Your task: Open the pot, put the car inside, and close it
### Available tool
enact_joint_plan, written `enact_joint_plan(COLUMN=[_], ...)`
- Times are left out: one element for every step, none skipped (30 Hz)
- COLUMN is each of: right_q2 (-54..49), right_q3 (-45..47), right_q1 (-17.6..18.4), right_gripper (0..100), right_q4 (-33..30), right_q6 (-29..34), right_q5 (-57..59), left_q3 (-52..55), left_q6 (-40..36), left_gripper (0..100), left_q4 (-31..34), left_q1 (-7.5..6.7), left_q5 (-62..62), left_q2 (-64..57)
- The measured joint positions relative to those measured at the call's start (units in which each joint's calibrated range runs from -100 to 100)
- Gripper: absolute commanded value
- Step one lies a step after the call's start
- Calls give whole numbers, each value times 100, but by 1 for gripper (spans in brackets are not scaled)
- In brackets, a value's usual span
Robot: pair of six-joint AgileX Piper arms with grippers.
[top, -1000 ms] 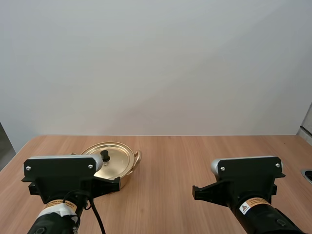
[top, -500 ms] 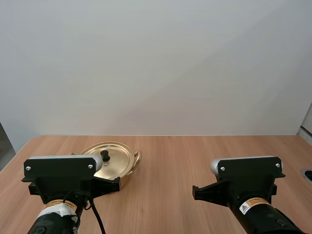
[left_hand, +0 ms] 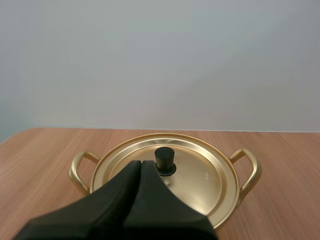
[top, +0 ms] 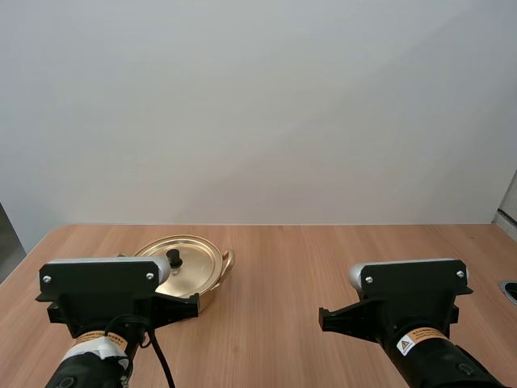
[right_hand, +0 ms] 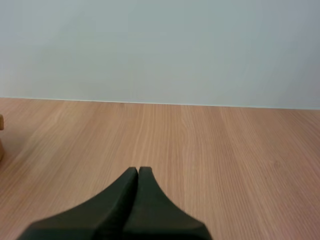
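Nothing but the right gripper's jaws has moved since the earlier frames. Pot (top: pixel 184 271) sits lidded on the table (top: pixel 323 267), lid (left_hand: pixel 165 172) on; I see no car, so it's either inside or never loaded. Left gripper (left_hand: pixel 140 163) and right gripper (right_hand: pixel 138 170) are both pressed together, empty.

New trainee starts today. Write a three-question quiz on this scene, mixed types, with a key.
1. True or false: the lid is on the pot.
2. Multiple choice: the left pincer is A) shut on the knob, B) shut on nothing, just short of the knob, C) open over the lid.
3. Short answer: what state is the right pincer in, and what lies under it?

Key: 1. True. 2. B. 3. Shut on nothing, over bare table.
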Motion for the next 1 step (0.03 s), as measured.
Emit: enact_joint_plan(right_q2=[0], right_q3=[0], right_q1=[0], right_gripper=[0], right_q4=[0], right_q6=[0], right_q5=[0], left_q3=[0], left_q6=[0], left_gripper=[0], left_q4=[0], left_q1=[0], left_q5=[0], left_q2=[0])
